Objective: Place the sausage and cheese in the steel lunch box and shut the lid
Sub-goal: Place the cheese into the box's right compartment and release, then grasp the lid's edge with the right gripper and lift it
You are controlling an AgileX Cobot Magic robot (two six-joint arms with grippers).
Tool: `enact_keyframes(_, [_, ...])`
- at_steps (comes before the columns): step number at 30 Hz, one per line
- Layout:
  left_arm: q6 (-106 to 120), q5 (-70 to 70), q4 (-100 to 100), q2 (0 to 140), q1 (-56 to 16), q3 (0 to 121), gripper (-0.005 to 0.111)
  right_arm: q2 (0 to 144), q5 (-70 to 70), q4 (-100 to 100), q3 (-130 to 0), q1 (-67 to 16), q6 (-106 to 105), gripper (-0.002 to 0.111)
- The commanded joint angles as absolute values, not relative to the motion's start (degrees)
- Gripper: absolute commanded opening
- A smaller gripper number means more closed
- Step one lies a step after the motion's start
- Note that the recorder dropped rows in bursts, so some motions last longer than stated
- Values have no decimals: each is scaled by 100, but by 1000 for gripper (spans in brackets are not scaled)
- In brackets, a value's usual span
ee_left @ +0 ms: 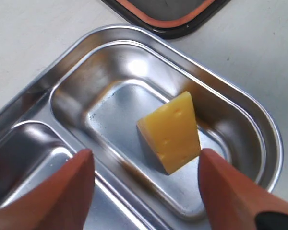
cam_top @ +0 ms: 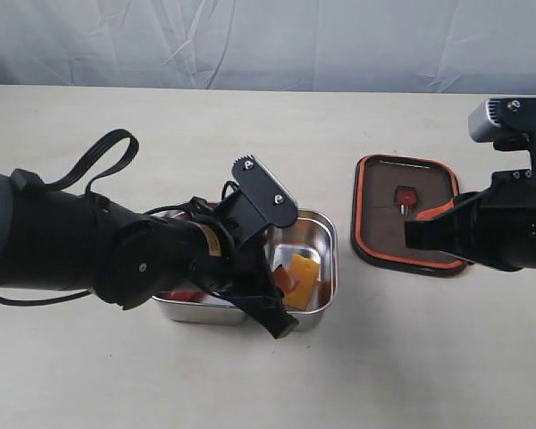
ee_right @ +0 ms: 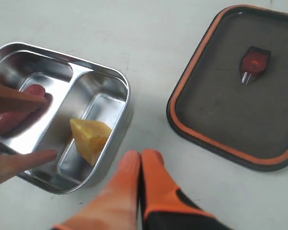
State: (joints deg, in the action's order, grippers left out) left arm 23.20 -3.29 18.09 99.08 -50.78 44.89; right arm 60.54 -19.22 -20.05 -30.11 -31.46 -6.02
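Observation:
The steel lunch box sits mid-table with its two compartments open. The yellow cheese lies in one compartment. In the other compartment only a red bit of the sausage shows; my left arm hides most of it. My left gripper hovers open and empty just above the box, its fingers straddling the divider beside the cheese. The dark lid lies underside up beside the box, showing its orange seal and valve. My right gripper is shut and empty high over the table by the lid.
A white cloth backdrop runs along the far edge of the table. My left arm's dark body and cable loop cover the table's left part. The right arm's camera housing stands at the right edge.

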Motion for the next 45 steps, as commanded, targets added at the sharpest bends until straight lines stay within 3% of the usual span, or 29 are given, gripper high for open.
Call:
enact_keyframes(1, [2304, -157, 1813, 9797, -5091, 4503, 41, 6021, -1791, -1506, -3011, -2790, 219, 0])
enact_keyframes(2, [2304, -69, 1813, 9686, -5091, 4503, 22, 6021, -1817, -1126, -3011, -2389, 639, 0])
enact_keyframes(4, [2320, 0, 1773, 9449, -5091, 4503, 0, 6078, -2143, -861, -3126, -1721, 770, 0])
enact_keyframes(7, [2294, 0, 1888, 9046, -4941, 4503, 0, 6477, -2827, -537, -3595, -1005, 744, 5])
enact_keyframes(11, [2294, 574, 1901, 8499, -4427, 4503, 0, 7529, -3331, -395, -4453, -864, 730, 45])
enact_keyframes(12, [2294, 832, 1901, 8351, -4325, 4503, 0, 7773, -3331, -446, -4596, -864, 730, 49])
enact_keyframes(24, [2294, 2061, 1835, 7652, -4149, 4503, 0, 10153, -3217, -699, -5447, -864, 730, 49])
enact_keyframes(36, [2294, 1909, 1787, 7639, -4149, 4503, 0, 10769, -3058, -776, -5523, -876, 730, 48])
enact_keyframes(37, [2294, 1900, 1787, 7639, -4149, 4503, 0, 10769, -3058, -776, -5523, -876, 730, 48])
enact_keyframes(41, [2294, 1888, 1787, 7639, -4149, 4503, 0, 10769, -3058, -647, -5523, -1034, 730, 23])
enact_keyframes(45, [2294, 1933, 1787, 7639, -4149, 4503, 0, 10821, -3071, -575, -5523, -1151, 730, 23])
